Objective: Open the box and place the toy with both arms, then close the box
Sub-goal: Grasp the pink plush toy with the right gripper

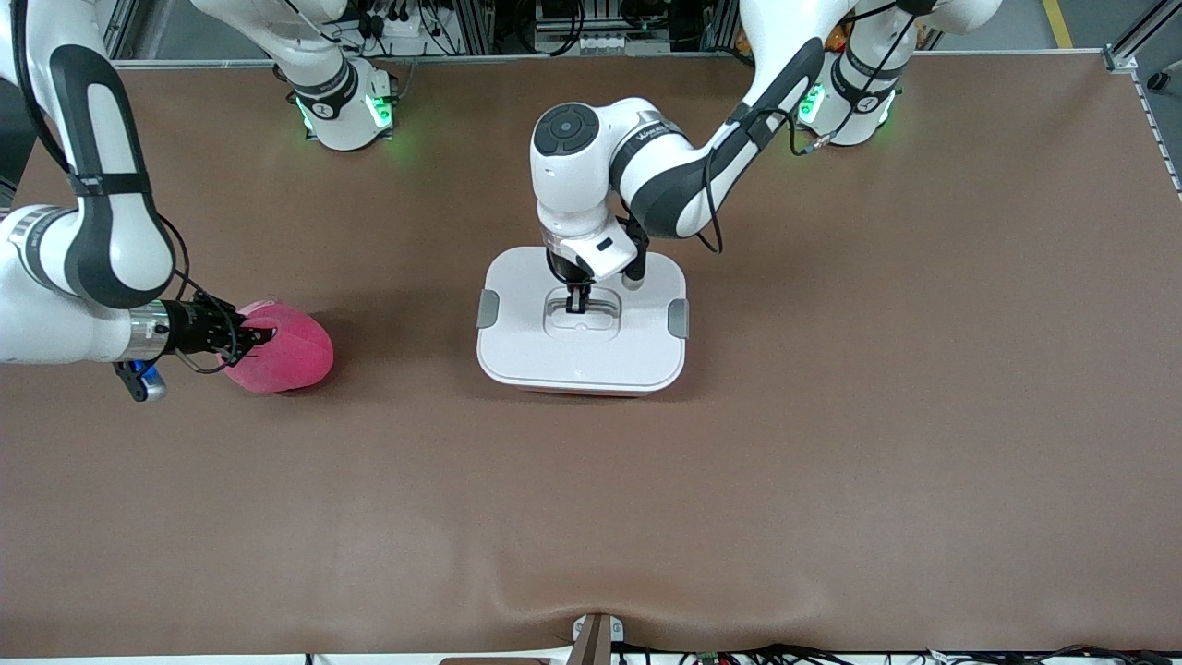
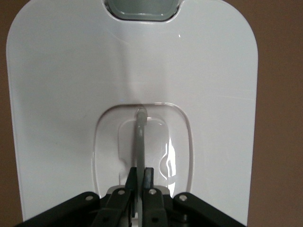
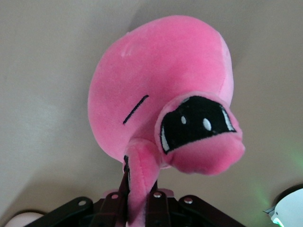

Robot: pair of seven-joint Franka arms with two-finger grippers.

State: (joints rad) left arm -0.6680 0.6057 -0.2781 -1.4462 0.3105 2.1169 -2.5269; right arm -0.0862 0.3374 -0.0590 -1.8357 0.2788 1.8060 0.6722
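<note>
Table (image 1: 831, 462): left claw (image 1: 577, 305) pinching lid handle (image 2: 140, 142).

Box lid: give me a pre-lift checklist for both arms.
1. Left gripper shut on the recessed centre handle of the white lid: ok.
2. Two grey side clips released: cannot tell.
3. Rounded translucent pink plastic box sits flat on the brown table: ok.
4. Right gripper shut on a flap of the hot-pink plush toy: ok.
5. Toy apart from the box, toward the right arm's end: ok.
6. Toy off the table: cannot tell.
</note>
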